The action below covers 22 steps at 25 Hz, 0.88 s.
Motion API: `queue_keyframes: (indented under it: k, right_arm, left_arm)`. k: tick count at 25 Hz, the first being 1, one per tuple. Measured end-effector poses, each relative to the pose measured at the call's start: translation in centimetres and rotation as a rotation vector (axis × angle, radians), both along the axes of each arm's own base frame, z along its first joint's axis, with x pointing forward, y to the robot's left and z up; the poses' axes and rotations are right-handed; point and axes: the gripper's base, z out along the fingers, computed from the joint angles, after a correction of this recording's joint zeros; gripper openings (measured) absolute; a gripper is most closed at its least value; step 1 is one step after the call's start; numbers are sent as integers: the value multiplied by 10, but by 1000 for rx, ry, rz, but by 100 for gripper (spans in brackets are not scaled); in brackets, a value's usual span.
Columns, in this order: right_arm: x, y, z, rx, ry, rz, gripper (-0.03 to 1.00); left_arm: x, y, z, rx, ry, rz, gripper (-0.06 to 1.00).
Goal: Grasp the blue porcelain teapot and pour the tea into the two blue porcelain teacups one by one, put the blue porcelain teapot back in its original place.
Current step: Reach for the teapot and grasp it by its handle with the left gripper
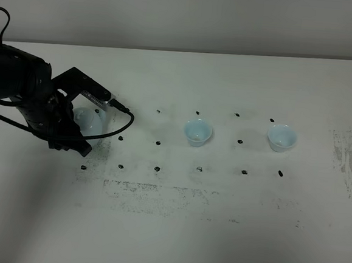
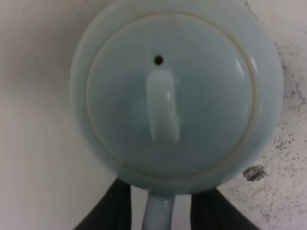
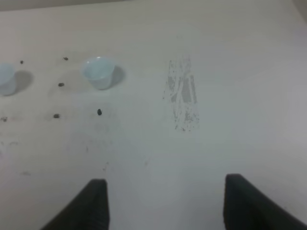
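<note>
The blue porcelain teapot (image 1: 93, 120) stands at the left of the table, mostly hidden behind my left arm. In the left wrist view its lid (image 2: 168, 96) fills the frame from above. Its handle (image 2: 158, 214) sticks out between the two dark fingers. My left gripper (image 2: 160, 213) straddles the handle with a thin gap on each side, open. The two blue porcelain teacups (image 1: 197, 132) (image 1: 281, 138) stand upright to the right, apart from each other. My right gripper (image 3: 170, 206) is open and empty above bare table. The nearer cup (image 3: 99, 72) is far ahead of it.
Small black marks (image 1: 158, 143) dot the white table around the teapot and cups. Scuffed grey patches lie at the front middle (image 1: 152, 197) and far right (image 1: 348, 157). My right arm is out of the exterior view.
</note>
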Motion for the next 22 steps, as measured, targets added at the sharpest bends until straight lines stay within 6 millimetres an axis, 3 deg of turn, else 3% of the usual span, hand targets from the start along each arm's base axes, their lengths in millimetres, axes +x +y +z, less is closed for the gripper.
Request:
queue_keyframes:
  k: [9,16,22]
  right_arm:
    - [0,0,0,0,0,0,54]
    - [0,0,0,0,0,0,54]
    - [0,0,0,0,0,0,54]
  left_arm:
    - [0,0,0,0,1,3,29]
    - [-1,0,0,-1,7,9,11]
    - [0,0,0,-6,2,10,10]
